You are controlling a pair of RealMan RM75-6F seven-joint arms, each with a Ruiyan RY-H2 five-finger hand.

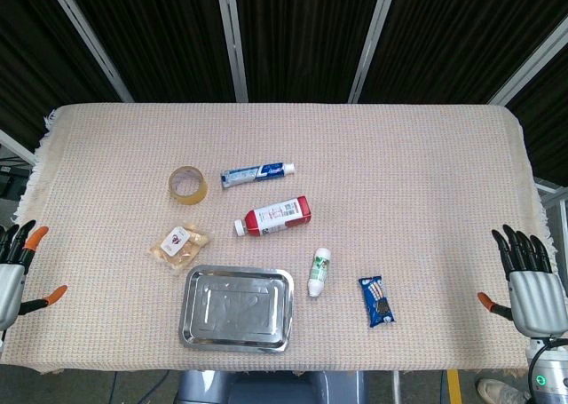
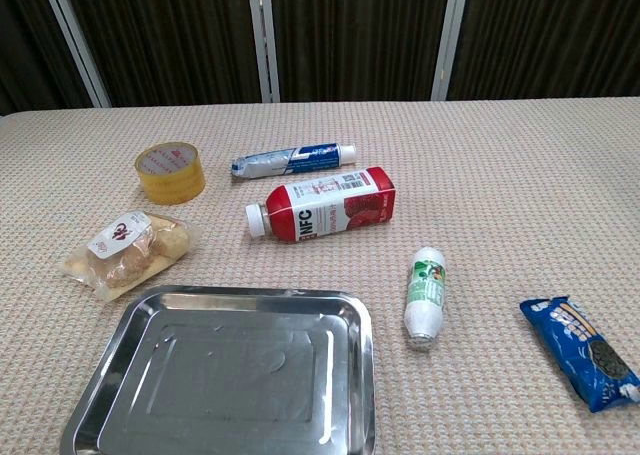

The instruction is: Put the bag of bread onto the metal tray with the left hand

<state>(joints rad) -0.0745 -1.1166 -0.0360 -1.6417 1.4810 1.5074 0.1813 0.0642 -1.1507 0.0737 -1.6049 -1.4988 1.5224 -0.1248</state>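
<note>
The bag of bread (image 1: 179, 245) (image 2: 128, 250), clear plastic with a white and red label, lies on the tablecloth just beyond the far left corner of the metal tray (image 1: 237, 307) (image 2: 227, 375). The tray is bare inside. My left hand (image 1: 15, 267) hangs at the table's left edge, well to the left of the bag, fingers apart and holding nothing. My right hand (image 1: 531, 284) sits off the table's right edge, fingers apart and empty. Neither hand shows in the chest view.
A roll of yellow tape (image 1: 187, 185) (image 2: 171, 170) and a toothpaste tube (image 1: 256, 174) (image 2: 292, 159) lie behind the bag. A red juice bottle (image 1: 274, 216) (image 2: 323, 205) lies on its side mid-table. A small white bottle (image 1: 319, 271) (image 2: 425, 296) and a blue cookie pack (image 1: 376, 299) (image 2: 586, 350) lie right of the tray.
</note>
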